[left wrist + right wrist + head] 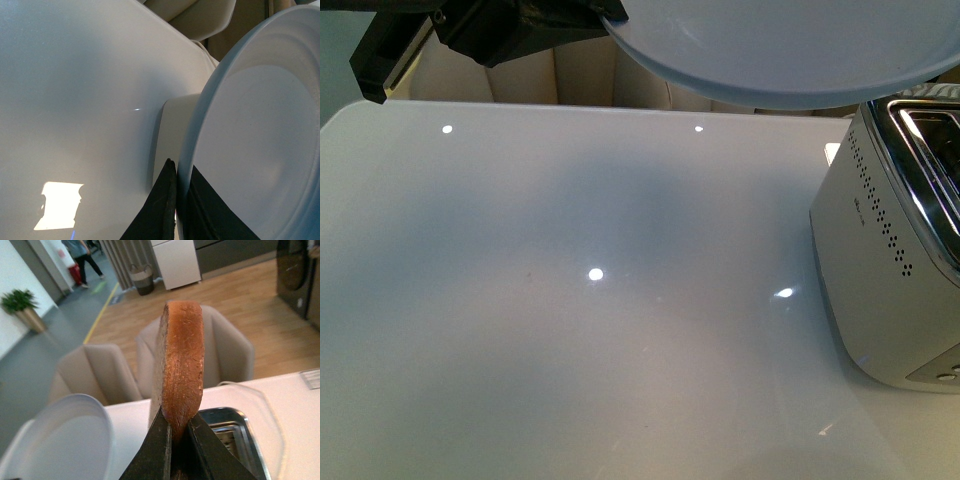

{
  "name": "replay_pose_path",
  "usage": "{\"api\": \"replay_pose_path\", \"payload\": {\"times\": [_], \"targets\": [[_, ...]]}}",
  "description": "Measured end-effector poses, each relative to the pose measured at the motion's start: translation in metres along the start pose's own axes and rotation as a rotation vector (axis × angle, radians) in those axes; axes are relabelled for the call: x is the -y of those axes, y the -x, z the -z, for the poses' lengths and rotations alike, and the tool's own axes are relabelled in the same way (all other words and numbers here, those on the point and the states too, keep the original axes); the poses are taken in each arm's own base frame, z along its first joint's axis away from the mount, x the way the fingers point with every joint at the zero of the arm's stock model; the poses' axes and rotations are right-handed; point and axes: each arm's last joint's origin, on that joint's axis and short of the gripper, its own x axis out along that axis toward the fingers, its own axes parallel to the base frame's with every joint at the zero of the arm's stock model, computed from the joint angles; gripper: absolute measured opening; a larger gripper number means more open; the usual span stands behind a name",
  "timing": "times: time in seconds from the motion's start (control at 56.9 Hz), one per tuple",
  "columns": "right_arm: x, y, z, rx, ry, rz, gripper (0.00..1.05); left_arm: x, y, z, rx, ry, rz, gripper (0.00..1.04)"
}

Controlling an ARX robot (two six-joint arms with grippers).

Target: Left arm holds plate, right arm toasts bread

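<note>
One plate (780, 50) clamped at rim by left gripper (181, 175), held up above table (570, 320). One bread slice (182, 360) pinched on edge in right gripper (179, 427) - one toaster (885, 260) seen just beyond it. Two chairs (95, 375) spotted behind table.

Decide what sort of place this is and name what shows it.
Probably an open-plan demo or lab space with a mock kitchen: a toaster on a white table, beige chairs beyond it, and a walkway with a passer-by and potted plant.
</note>
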Motion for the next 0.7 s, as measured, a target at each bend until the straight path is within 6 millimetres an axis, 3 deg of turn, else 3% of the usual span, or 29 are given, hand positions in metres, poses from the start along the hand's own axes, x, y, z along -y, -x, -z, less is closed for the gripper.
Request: {"api": "replay_pose_path", "payload": {"times": [0.264,0.422,0.703], "targets": [[-0.001,-0.028,0.047,-0.125,0.324,0.072,0.03,0.0,0.0,0.0,0.0,0.0,0.0,0.03],[-0.005,-0.042,0.068,-0.201,0.398,0.054,0.03,0.0,0.0,0.0,0.001,0.0,0.0,0.03],[-0.009,-0.064,0.09,-0.278,0.439,0.048,0.03,0.0,0.0,0.0,0.001,0.0,0.0,0.03]]}}
